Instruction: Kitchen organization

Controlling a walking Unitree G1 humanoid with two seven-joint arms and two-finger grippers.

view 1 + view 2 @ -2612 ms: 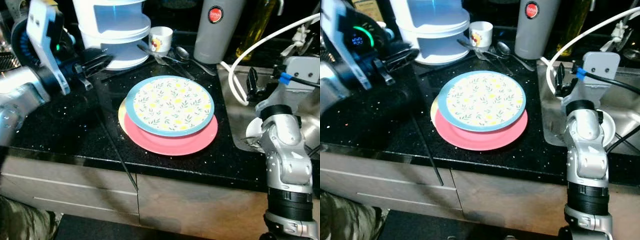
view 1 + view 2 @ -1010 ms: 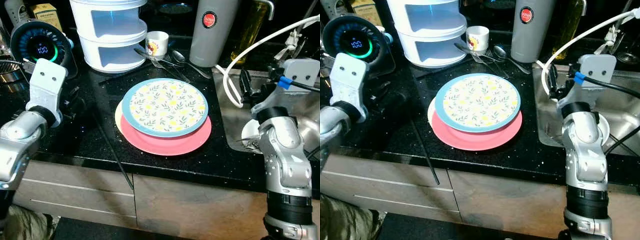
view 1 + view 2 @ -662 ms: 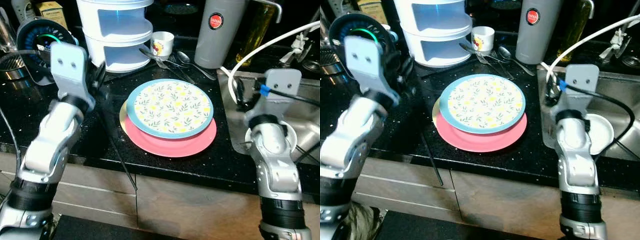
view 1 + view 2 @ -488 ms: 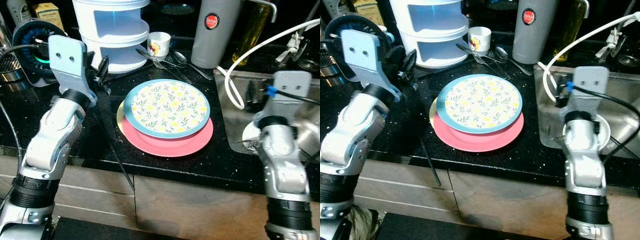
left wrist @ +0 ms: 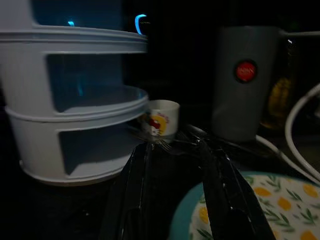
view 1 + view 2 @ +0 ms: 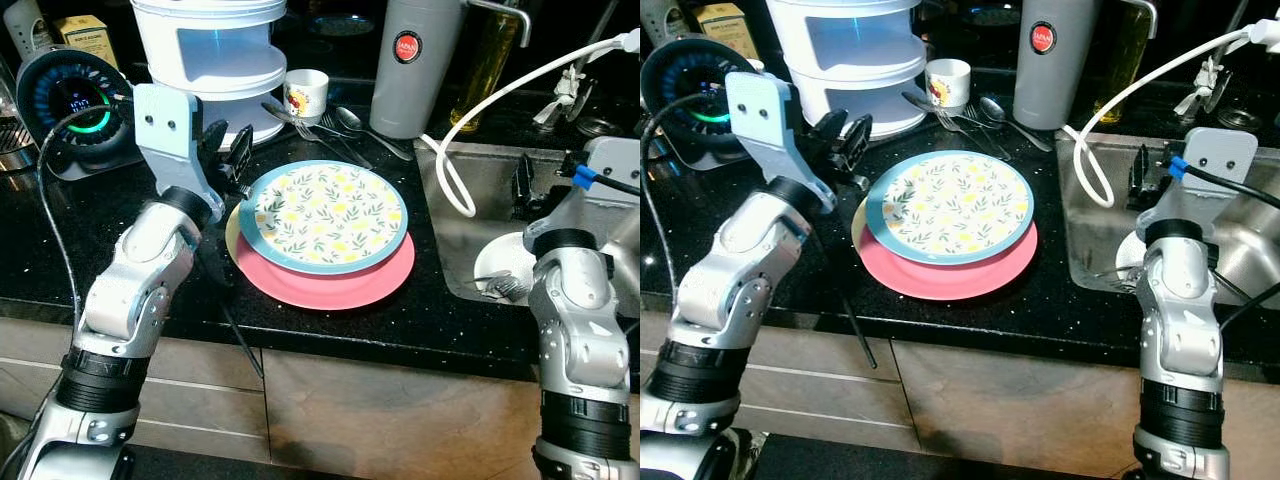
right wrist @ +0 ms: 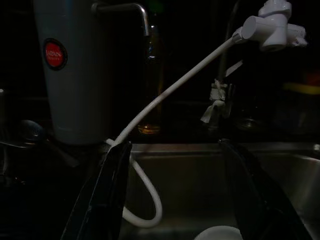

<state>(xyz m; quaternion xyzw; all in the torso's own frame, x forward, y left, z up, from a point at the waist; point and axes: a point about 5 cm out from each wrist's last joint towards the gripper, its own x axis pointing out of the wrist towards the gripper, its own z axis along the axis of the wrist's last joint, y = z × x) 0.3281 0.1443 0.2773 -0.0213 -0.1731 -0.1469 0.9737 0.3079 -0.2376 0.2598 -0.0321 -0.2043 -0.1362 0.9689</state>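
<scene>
A black speckled counter carries a stack of plates, taken here as the landmark: a blue-rimmed floral plate sits on a pink plate, with a yellow plate peeking out underneath on the left. To the right of the stack lies a steel sink holding a white dish, with a white hose arching over it. Behind the stack and to its left stands a white tiered container; behind it to the right stands a grey thermos with a red badge. Far left of the stack glows a round black appliance. Just behind the stack sit a small white cup and loose cutlery. The left end effector hovers at the stack's left edge, fingers parted and empty. The right end effector hangs over the sink, right of the stack, fingers spread and empty.
</scene>
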